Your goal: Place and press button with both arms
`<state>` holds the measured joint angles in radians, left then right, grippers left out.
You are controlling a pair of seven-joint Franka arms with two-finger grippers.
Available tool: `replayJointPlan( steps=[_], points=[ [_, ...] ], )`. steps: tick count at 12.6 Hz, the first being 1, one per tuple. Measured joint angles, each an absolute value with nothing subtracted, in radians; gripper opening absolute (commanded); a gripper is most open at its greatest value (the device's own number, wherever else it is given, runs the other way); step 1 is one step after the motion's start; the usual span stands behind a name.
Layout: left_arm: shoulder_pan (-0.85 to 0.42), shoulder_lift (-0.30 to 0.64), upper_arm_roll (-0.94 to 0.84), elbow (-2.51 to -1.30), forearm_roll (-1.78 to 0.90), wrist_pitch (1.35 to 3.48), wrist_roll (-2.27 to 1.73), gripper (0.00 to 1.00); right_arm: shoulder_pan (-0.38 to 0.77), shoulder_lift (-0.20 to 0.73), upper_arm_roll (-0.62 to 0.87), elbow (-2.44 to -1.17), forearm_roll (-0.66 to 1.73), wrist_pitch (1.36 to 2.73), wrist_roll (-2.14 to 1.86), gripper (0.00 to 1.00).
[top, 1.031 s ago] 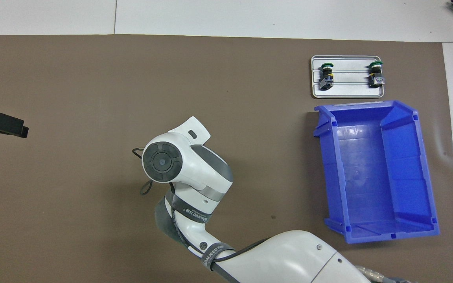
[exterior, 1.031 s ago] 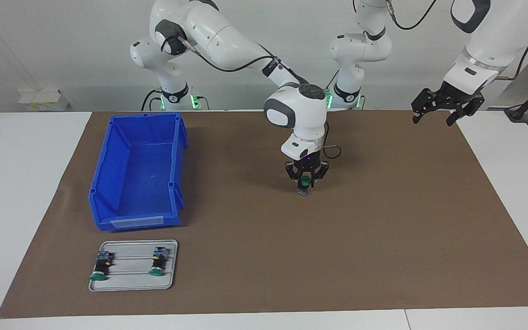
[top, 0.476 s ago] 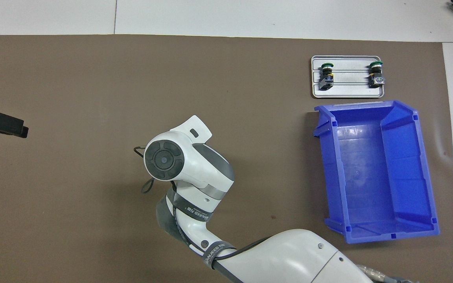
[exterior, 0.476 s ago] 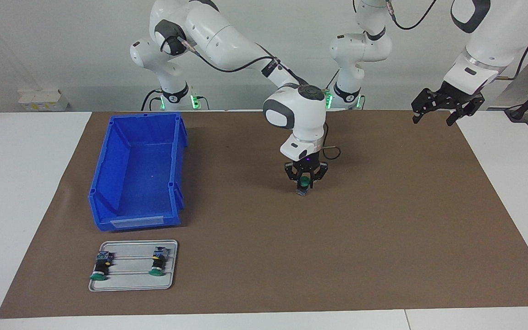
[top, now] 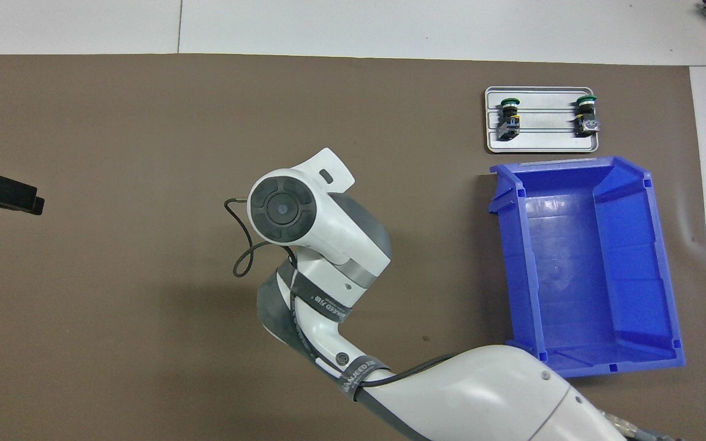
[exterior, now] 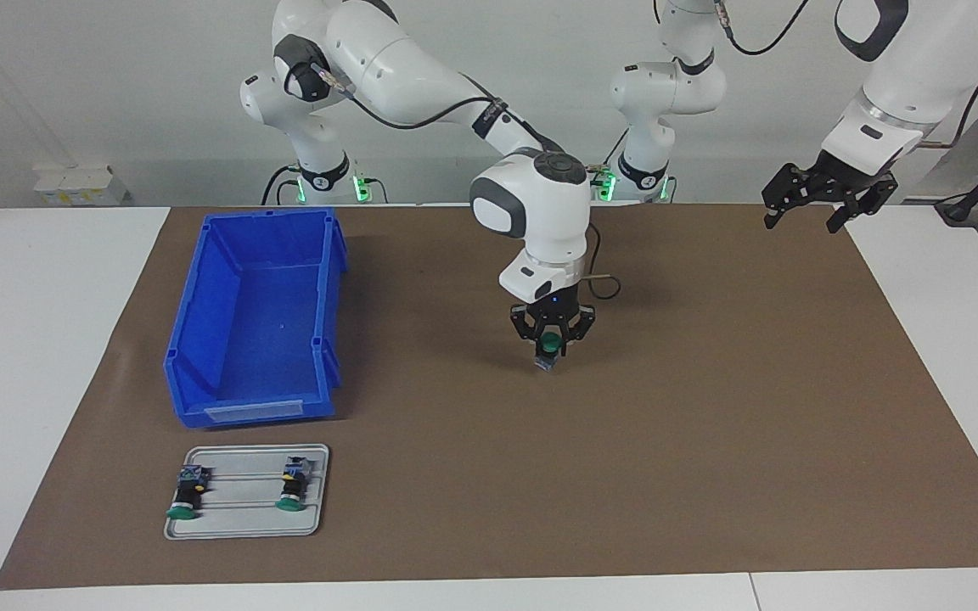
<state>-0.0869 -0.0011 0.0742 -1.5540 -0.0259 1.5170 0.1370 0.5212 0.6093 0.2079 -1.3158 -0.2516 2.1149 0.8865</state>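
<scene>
My right gripper (exterior: 550,346) points straight down over the middle of the brown mat and is shut on the button (exterior: 549,344). The button's green cap sits between the fingertips and its grey block hangs well above the mat. In the overhead view the right arm's wrist (top: 304,214) hides both the gripper and the button. My left gripper (exterior: 805,214) hangs open and empty, raised over the mat's edge at the left arm's end. Only its tip (top: 3,193) shows in the overhead view.
A grey tray (exterior: 238,522) (top: 543,139) at the right arm's end holds two more green-capped buttons (exterior: 186,496) (exterior: 292,488), lying on their sides. A blue bin (exterior: 200,314) (top: 635,245) stands beside the tray, nearer to the robots.
My right gripper has carried the button a little toward the right arm's end of the table, and its wrist has swung that way. The left arm has not moved.
</scene>
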Motion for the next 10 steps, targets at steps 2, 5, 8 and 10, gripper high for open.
replayJointPlan(
  steps=[2,5,8,10],
  points=[
    [-0.087,-0.001,0.074,-1.554,-0.026,1.517,0.137,1.00,0.448,0.535,0.216,-1.308,-0.188,2.029,0.764,0.32],
    [-0.087,-0.001,0.074,-1.554,-0.026,1.517,0.137,1.00,0.350,0.441,0.218,-1.308,-0.135,1.911,0.621,0.32],
    [-0.087,-0.001,0.074,-1.554,-0.026,1.517,0.137,1.00,0.218,0.367,0.218,-1.316,-0.090,1.834,0.493,0.34],
    [-0.087,-0.001,0.074,-1.554,-0.026,1.517,0.137,1.00,0.116,0.315,0.218,-1.356,-0.052,1.806,0.352,0.34]
  ],
)
